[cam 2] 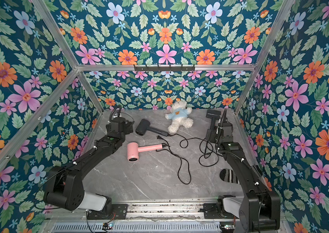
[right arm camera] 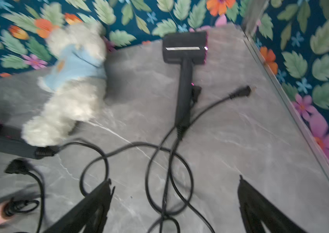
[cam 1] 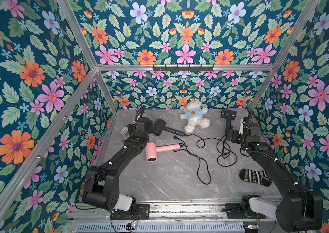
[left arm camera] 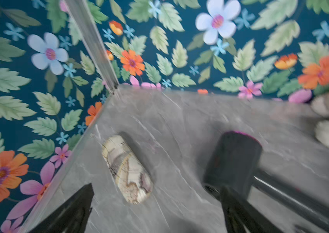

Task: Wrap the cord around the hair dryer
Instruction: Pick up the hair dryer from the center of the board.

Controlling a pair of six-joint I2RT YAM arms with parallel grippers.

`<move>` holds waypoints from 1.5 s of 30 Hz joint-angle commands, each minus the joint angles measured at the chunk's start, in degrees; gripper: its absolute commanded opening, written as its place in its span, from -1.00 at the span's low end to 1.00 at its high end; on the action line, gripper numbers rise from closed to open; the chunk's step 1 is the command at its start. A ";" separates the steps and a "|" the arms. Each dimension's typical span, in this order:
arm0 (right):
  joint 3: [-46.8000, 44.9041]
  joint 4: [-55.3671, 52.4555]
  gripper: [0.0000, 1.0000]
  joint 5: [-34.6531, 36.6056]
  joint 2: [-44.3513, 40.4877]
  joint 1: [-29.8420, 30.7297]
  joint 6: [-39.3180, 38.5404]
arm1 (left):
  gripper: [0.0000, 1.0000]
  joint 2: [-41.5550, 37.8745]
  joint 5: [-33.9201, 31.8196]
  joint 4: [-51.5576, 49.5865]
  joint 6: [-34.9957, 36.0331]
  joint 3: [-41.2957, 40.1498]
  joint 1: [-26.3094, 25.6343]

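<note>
Right wrist: cord [right arm camera: 208, 108] lies loose, apparently unheld.

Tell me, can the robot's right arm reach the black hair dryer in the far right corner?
Probably yes. The right gripper is open and the black hair dryer lies just ahead of it. Only loose cord lies between them; the teddy bear is off to the side.

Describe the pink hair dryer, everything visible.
The pink hair dryer lies flat on the grey marble-look table, about mid-table. It looks like matte pink plastic, with a short barrel whose dark grille end faces the front, and a straight handle pointing toward the robot's right. Its black cord leaves the handle end, unwrapped, looping loosely over the table. Nothing grips it.
</note>
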 commanded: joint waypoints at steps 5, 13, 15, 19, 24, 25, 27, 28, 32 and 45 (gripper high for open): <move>8.86 -31.94 0.97 4.09 8.76 1.18 3.46 | 0.99 6.87 3.82 -23.23 -11.75 5.36 -3.37; 8.17 -31.70 0.99 -1.55 9.58 1.24 6.54 | 0.99 10.23 11.65 -22.01 -16.50 1.09 -3.43; 8.83 -32.69 0.99 -2.78 10.85 1.22 6.71 | 0.99 11.22 11.25 -21.22 -16.70 0.91 -3.37; 8.51 -32.39 0.99 -3.74 11.04 2.06 6.79 | 0.93 14.01 11.72 -20.00 -16.70 1.82 -3.20; 7.55 -31.97 0.98 -3.22 9.31 2.28 7.14 | 0.68 17.24 12.19 -19.52 -16.48 2.04 -3.05; 7.32 -31.78 0.98 -3.07 8.94 2.27 7.13 | 0.63 17.71 12.43 -19.80 -16.30 2.06 -2.87; 6.94 -31.48 0.98 -2.55 8.35 2.34 7.10 | 0.62 18.25 12.73 -20.13 -16.16 2.30 -2.67; 6.85 -31.31 0.98 -2.39 8.14 2.28 7.20 | 0.62 18.48 12.95 -20.13 -15.99 2.41 -2.67; 6.72 -30.88 0.98 -2.26 7.47 2.27 7.33 | 0.43 19.29 14.18 -20.11 -15.44 2.49 -2.67; 1.93 -14.19 0.87 -27.03 -0.37 7.22 2.75 | -0.40 15.53 11.45 -36.96 -4.37 18.63 -2.67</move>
